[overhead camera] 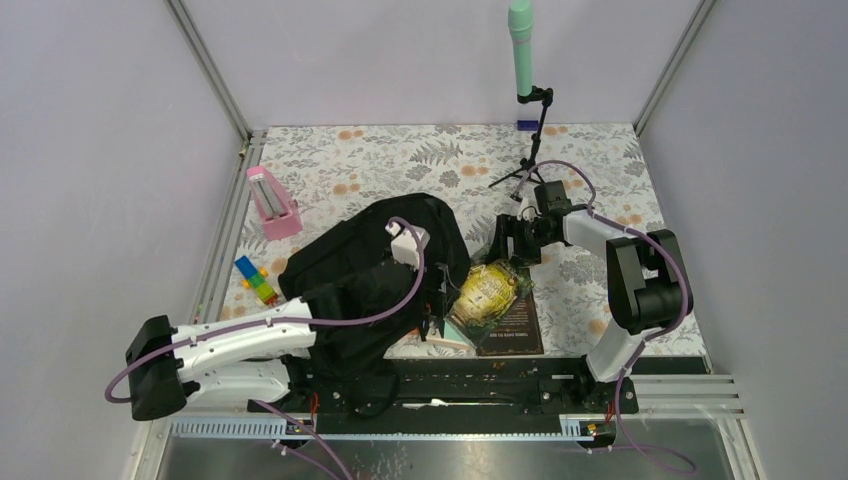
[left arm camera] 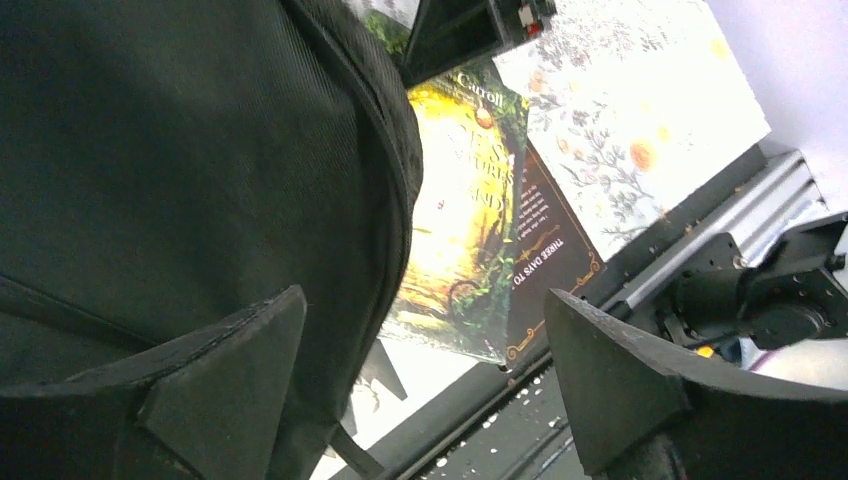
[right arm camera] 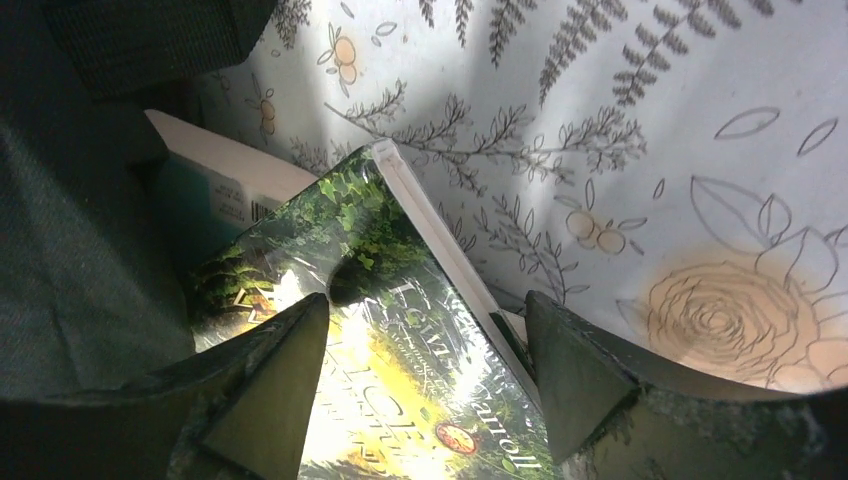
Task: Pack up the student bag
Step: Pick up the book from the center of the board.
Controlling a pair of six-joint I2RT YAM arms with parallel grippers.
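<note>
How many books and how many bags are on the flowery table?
Books: 3 (green book, dark brown book, teal book)
Bags: 1 (black backpack)
Total: 4

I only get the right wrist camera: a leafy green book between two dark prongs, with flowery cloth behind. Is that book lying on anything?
Observer: Yes. The top camera shows the green book lying on a dark brown book.
Operator: What is the black cloth at my left edge?
Observer: That is the student bag, a big black backpack lying left of the books.
Operator: Is the other arm doing anything?
Observer: It reaches over the bag, and the left pincer hangs open at the bag's edge beside the books, holding nothing.
</note>
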